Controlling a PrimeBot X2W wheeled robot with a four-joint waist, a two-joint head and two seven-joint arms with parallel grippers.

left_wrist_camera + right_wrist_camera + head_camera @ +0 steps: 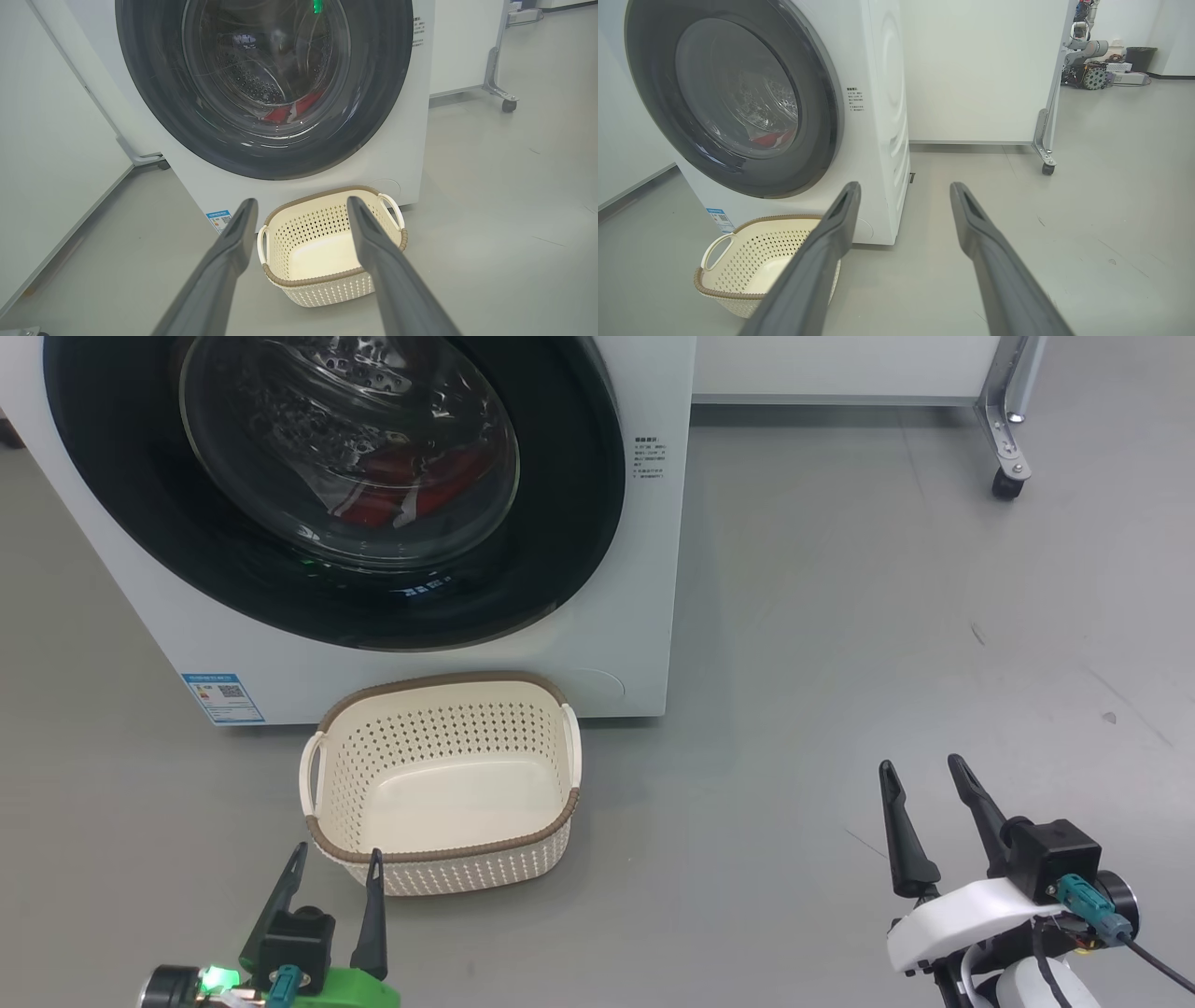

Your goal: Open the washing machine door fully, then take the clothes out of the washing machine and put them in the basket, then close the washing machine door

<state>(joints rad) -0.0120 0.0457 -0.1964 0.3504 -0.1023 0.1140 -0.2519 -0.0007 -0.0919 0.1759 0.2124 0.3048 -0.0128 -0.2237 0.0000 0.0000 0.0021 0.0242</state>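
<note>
Nothing is done: washing machine door (pixel 560 523) closed on the clothes (pixel 411 499), basket (pixel 439 683) empty, left claw (pixel 338 851) and right claw (pixel 920 763) spread.

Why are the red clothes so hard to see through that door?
Head view: bright streaks of reflection cross the washing machine door, breaking up the clothes. Left wrist view: a green glint sits on it. Right wrist view: seen aslant, it looks hazy.

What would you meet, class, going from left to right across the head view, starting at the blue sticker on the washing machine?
blue sticker → basket → small printed label → right gripper
</note>
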